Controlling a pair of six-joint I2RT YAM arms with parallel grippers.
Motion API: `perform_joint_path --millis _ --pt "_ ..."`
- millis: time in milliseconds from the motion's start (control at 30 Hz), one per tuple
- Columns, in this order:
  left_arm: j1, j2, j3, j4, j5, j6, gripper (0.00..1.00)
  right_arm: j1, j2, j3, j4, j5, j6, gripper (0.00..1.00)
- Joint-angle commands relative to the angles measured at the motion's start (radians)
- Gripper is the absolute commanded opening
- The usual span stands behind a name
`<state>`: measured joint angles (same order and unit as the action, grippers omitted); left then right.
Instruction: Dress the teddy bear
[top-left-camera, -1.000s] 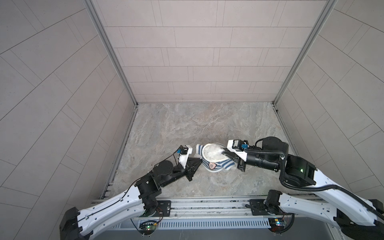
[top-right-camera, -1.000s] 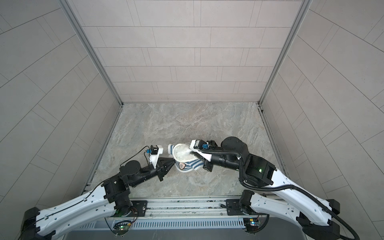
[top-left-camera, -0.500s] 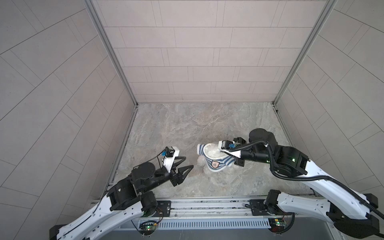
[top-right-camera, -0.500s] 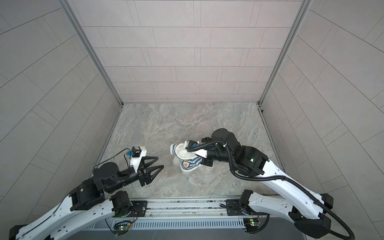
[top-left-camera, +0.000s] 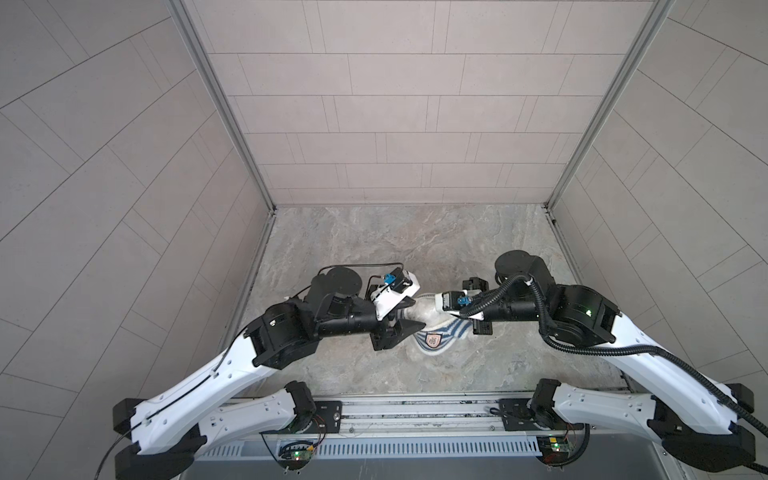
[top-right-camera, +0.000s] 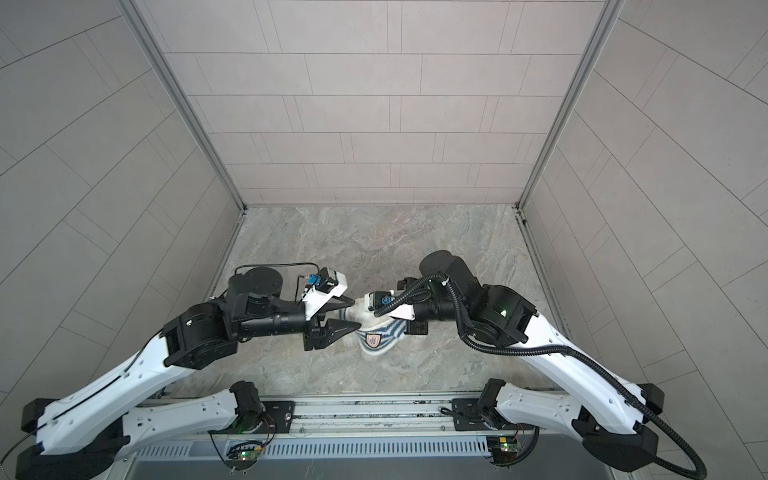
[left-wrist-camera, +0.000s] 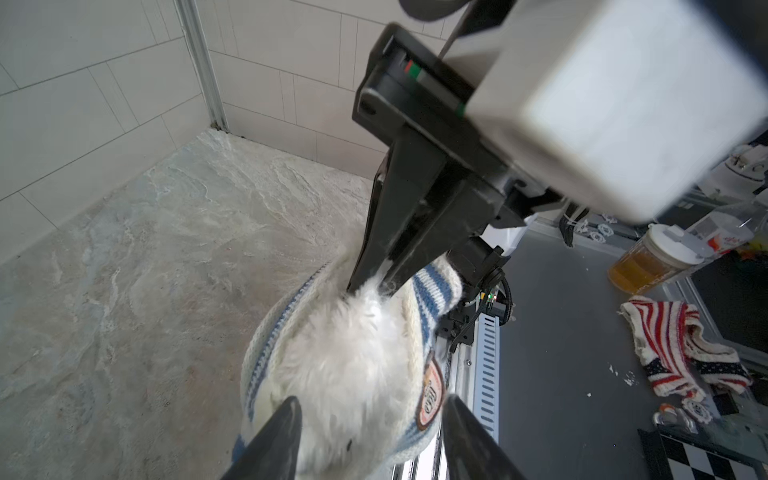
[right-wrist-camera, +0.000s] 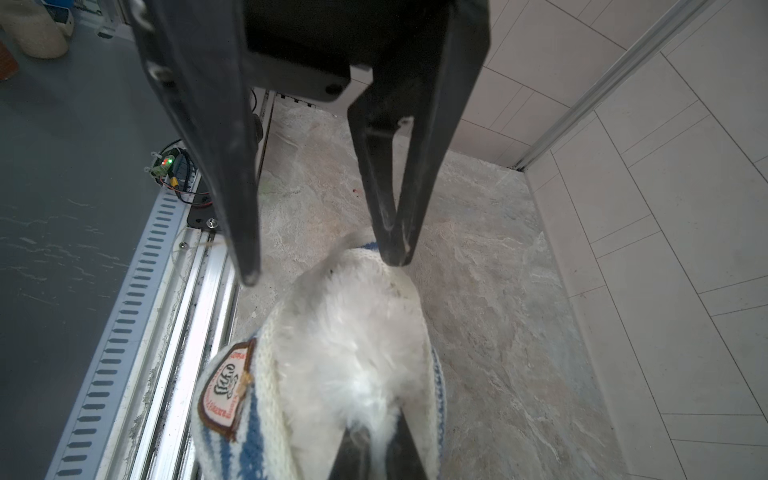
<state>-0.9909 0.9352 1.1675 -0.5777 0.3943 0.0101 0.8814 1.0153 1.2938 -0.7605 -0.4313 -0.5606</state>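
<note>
Moved: my left claw (top-left-camera: 415, 316) (top-right-camera: 356, 315), which was out to the left and clear of everything half a second ago, is back in at the teddy bear (top-left-camera: 423, 308). My right claw (left-wrist-camera: 374, 282) has kept its pinch.
Left claw: the jaws stand moderately apart, with one finger (left-wrist-camera: 282, 419) on either side of the bear's white fur (left-wrist-camera: 345, 357). It grips nothing.
Right claw: it is closed tight on a tuft of the bear's fur at the sweater's opening (right-wrist-camera: 376, 440).
Teddy bear: it sits at the front middle of the desk (top-left-camera: 374, 241), between my two claws. A blue-and-white striped sweater (top-left-camera: 446, 334) (right-wrist-camera: 232, 449) is wrapped around it. I cannot tell whether it rests on the desk or hangs from my pinch.
Badge: a shield-shaped patch (top-right-camera: 372, 340) (left-wrist-camera: 430, 395) (right-wrist-camera: 226, 390) with a brown border and cream ground is sewn on the sweater. Its red and dark lettering is too blurred to read.
Around: a slotted rail (top-left-camera: 399, 449) runs along the desk's front edge. Beyond it, in the left wrist view, are a stars-and-stripes knit garment (left-wrist-camera: 681, 345) and a lidded jar of amber liquid (left-wrist-camera: 648, 262).
In the way: my left wrist camera (top-left-camera: 395, 297) and right wrist camera (top-left-camera: 451, 299) cover much of the bear in both top views.
</note>
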Motion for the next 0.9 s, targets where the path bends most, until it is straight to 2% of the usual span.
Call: perform_joint_path --millis 0,133,400,867 --pt "-0.004 0.017 0.034 -0.025 0.038 0.057 0.57 -0.001 -0.026 -0.007 0.032 -0.058 -0.039 0.00" --pt "-0.004 0.052 0.030 -0.024 0.032 0.067 0.54 -0.001 -0.032 -0.024 0.067 -0.083 -0.035 0.00" --pt "-0.004 0.089 0.029 0.012 0.046 0.055 0.43 -0.001 -0.033 -0.036 0.101 -0.104 -0.026 0.00" --pt "-0.003 0.125 -0.010 0.074 0.040 0.057 0.32 -0.001 -0.005 -0.034 0.165 -0.098 0.028 0.00"
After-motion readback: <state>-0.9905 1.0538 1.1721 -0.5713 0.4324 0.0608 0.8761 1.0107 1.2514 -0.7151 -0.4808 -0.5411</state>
